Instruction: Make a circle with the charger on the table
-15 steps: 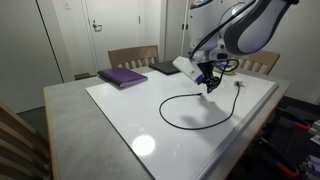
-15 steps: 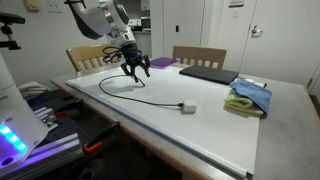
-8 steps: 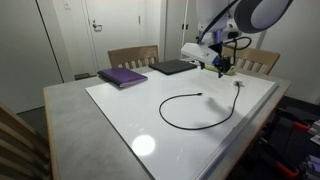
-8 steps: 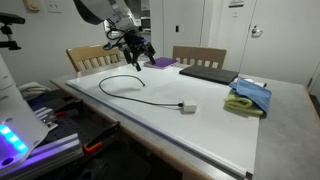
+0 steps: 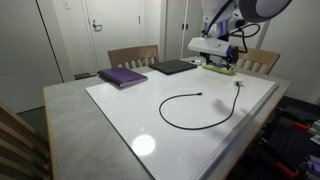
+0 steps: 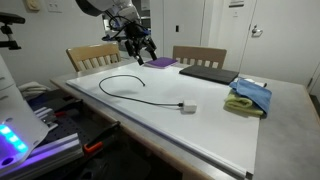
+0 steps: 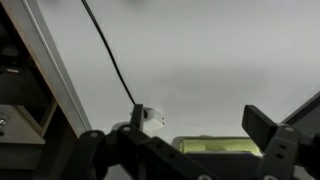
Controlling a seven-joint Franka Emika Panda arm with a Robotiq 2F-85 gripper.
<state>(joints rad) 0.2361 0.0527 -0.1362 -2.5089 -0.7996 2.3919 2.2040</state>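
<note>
Across the counter (image 5: 65, 110), on its glossy white board, the thin black charger (image 5: 162, 113) lay in a rounded loop that did not quite close. One end trailed to a small white plug block (image 6: 187, 107). Above the far edge, the black gripper (image 6: 140, 57) hung with its fingers spread apart, holding nothing. A flat purple book (image 5: 123, 77), a dark laptop (image 5: 172, 67) and crumpled blue and yellow-green cloths (image 6: 250, 96) sat nearby.

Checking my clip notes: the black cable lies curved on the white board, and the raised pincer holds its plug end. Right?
No. The raised pincer holds nothing: an exterior view shows it open and empty. The black cable lies curved on the white board, plug end included.
</note>
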